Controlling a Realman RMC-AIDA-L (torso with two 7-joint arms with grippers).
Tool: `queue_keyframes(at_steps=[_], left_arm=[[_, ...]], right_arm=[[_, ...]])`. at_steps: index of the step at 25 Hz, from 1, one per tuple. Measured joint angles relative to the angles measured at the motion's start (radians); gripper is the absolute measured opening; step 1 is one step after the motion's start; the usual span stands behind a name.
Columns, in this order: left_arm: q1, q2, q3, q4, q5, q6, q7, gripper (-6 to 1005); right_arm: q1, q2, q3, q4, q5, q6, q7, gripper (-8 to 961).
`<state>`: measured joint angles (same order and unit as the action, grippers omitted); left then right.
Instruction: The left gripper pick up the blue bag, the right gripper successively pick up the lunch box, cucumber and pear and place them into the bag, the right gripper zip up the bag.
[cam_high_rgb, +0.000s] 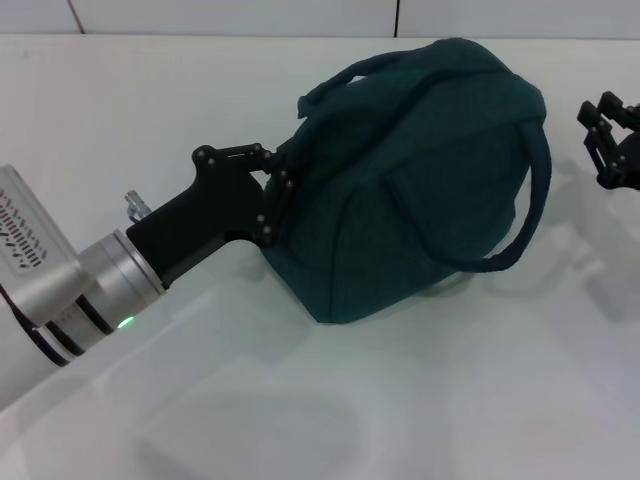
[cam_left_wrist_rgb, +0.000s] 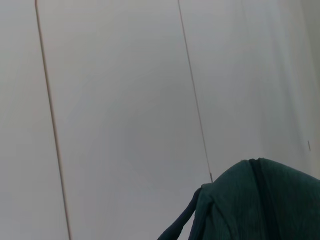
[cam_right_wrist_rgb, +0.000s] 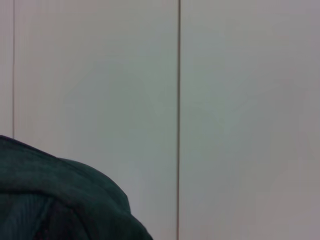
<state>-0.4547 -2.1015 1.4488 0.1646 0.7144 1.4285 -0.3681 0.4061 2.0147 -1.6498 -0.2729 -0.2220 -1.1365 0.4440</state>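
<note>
From the head camera we see the white table with the bag lying on it, bulging and slumped toward the right of centre, one loop handle arching off its right side. The left gripper reaches in from the lower left on its silver wrist, green light showing, and its fingers are clamped on the fabric at the bag's left edge. The right gripper sits at the far right edge, well apart from the bag; its fingers are nearly closed.

Neither wrist camera shows any fingers. The left wrist view gives only a corner of the bag against a pale panelled wall. The right wrist view shows another dark fold of bag and the same kind of wall.
</note>
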Motion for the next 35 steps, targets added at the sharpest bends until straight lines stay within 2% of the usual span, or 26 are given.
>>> queue_keyframes(at_steps=[4, 9, 13, 16, 23, 28, 29, 32, 34, 35], left_arm=[[-0.001, -0.001, 0.007, -0.001, 0.0, 0.002, 0.001, 52], [-0.002, -0.004, 0.049, 0.006, -0.002, 0.003, 0.001, 51], [-0.002, -0.005, 0.078, 0.011, -0.005, 0.014, 0.003, 50], [0.005, -0.004, 0.079, 0.011, -0.005, 0.038, 0.016, 54], [0.037, -0.006, 0.079, 0.003, -0.092, 0.071, 0.093, 65], [0.043, -0.006, 0.079, 0.003, -0.18, 0.118, 0.068, 137], [0.044, -0.006, 0.079, 0.004, -0.199, 0.134, 0.046, 155], [0.042, 0.004, 0.081, 0.01, -0.2, 0.188, -0.043, 209], [0.036, 0.016, 0.087, 0.025, -0.137, 0.243, -0.096, 244], [0.035, 0.02, 0.09, 0.034, -0.106, 0.263, -0.107, 262]], right_arm=[[0.026, 0.004, -0.027, -0.008, -0.001, 0.0, 0.006, 196], [0.078, 0.009, -0.124, -0.007, -0.002, 0.018, 0.018, 200], [0.083, 0.01, -0.158, -0.013, 0.0, 0.007, 0.027, 200], [0.046, 0.006, -0.121, -0.016, 0.008, -0.071, 0.027, 201], [-0.048, -0.008, 0.069, -0.017, 0.009, -0.273, 0.034, 201], [-0.069, -0.017, 0.134, -0.018, -0.002, -0.315, 0.112, 202], [-0.069, -0.027, 0.13, -0.022, -0.024, -0.321, 0.146, 202], [-0.059, -0.069, 0.119, -0.047, -0.147, -0.351, 0.262, 315], [-0.047, -0.108, 0.12, -0.074, -0.268, -0.393, 0.373, 391], [-0.034, -0.137, 0.122, -0.095, -0.362, -0.432, 0.449, 428]])
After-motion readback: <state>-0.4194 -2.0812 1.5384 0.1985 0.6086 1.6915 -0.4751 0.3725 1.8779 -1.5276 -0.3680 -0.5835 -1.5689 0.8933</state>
